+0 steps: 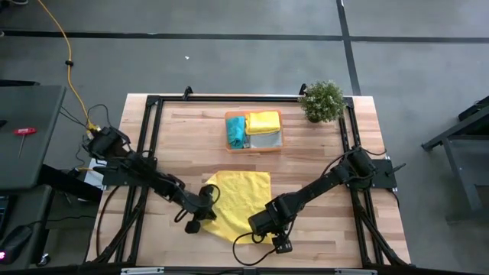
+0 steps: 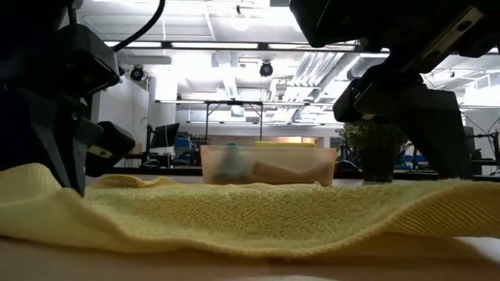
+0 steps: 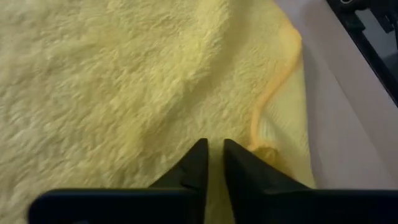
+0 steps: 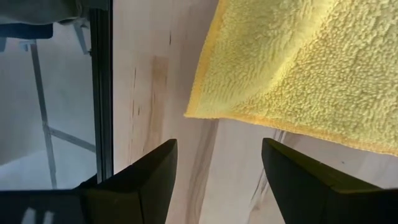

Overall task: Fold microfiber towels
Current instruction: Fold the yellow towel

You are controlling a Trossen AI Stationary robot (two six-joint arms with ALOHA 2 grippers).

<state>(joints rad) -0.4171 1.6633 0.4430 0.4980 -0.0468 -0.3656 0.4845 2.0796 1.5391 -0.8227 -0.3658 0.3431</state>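
While the orange tray [image 1: 254, 145], holding folded towels [image 1: 263, 122], and the potted plant [image 1: 322, 101] are set well beyond it, a yellow towel [image 1: 235, 200] is spread on the table [image 1: 321, 160]. The left gripper [image 3: 213, 163] is pressed onto the towel's left edge, fingers nearly together with pile between. The right gripper [image 4: 217, 168] is held spread, empty, just off the towel's near corner.

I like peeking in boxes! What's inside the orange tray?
The orange tray holds folded towels: a teal-blue towel, a yellow towel and a light grey towel. Anything underneath them is covered.
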